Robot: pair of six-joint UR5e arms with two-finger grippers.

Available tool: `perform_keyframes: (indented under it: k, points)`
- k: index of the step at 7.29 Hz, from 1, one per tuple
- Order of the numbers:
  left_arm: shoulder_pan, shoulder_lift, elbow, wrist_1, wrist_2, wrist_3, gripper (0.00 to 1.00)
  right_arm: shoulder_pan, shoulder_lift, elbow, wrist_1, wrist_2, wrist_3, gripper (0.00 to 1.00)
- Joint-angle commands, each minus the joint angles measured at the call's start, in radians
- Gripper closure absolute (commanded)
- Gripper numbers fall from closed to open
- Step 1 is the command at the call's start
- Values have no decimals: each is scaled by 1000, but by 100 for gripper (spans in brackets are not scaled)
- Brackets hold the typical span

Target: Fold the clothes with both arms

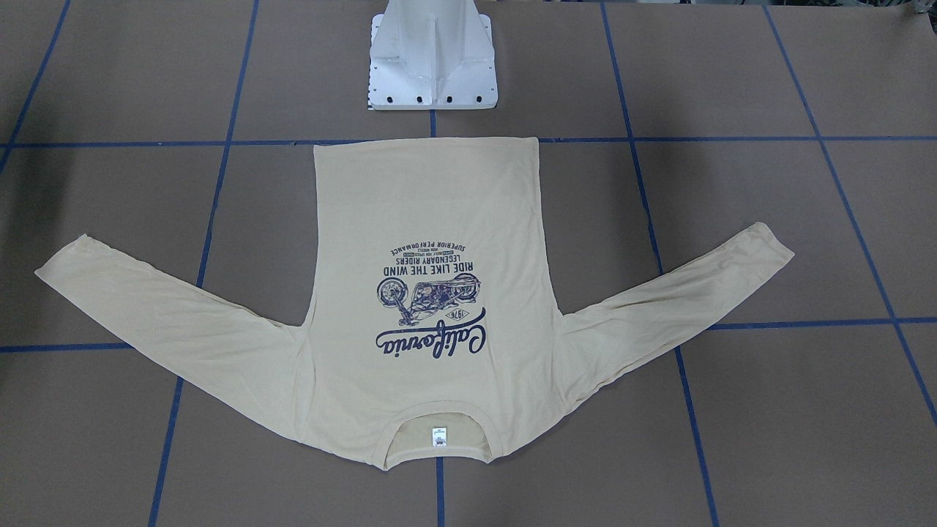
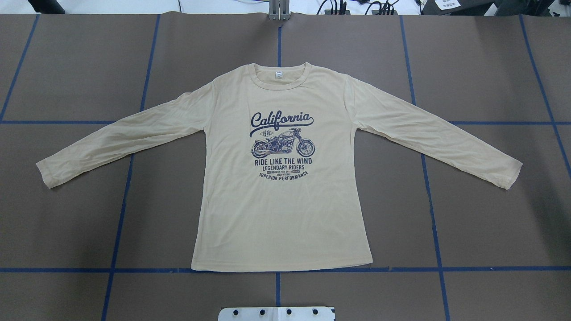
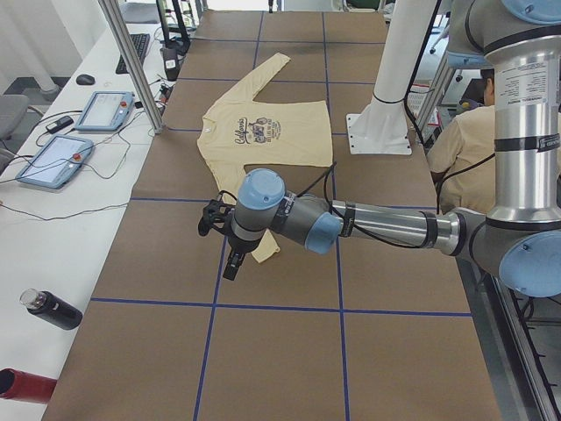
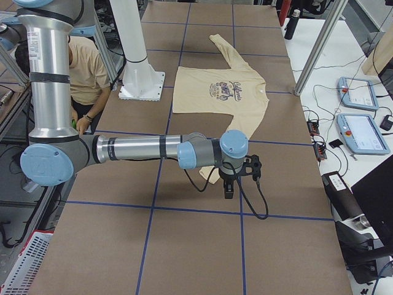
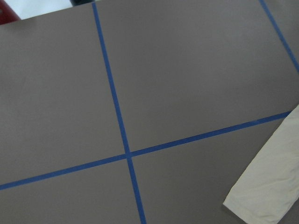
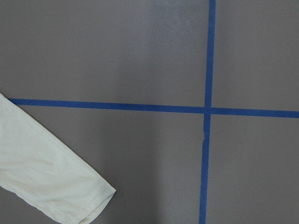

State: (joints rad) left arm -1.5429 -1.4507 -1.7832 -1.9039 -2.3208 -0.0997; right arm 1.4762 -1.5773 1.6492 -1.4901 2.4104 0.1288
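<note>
the left arm [image 3: 386, 226] holds its upper link upright and bends at the elbow, with the forearm stretched out level. its wrist turns the left gripper [image 3: 230, 263] to point downward. the right arm [image 4: 135, 149] mirrors this pose: upright upper link, level forearm, right gripper [image 4: 228, 189] pointing down. whether either gripper's jaws are parted or closed cannot be told from the side views.

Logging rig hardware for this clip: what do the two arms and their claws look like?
The left arm and right arm are silver-grey tubes with light blue joint caps. The left claw and right claw are black; a black cable loops below the right wrist.
</note>
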Motion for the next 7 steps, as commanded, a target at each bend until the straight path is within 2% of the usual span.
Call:
perform_keyframes:
  k: [1,7]
  points:
    - [0,30,5,-4,-3,9,0,-31,-32,-5,5,-2,0,0]
    - [1,41,-5,-46,-3,17,0,-31,-61,-9,5,6,-1,0]
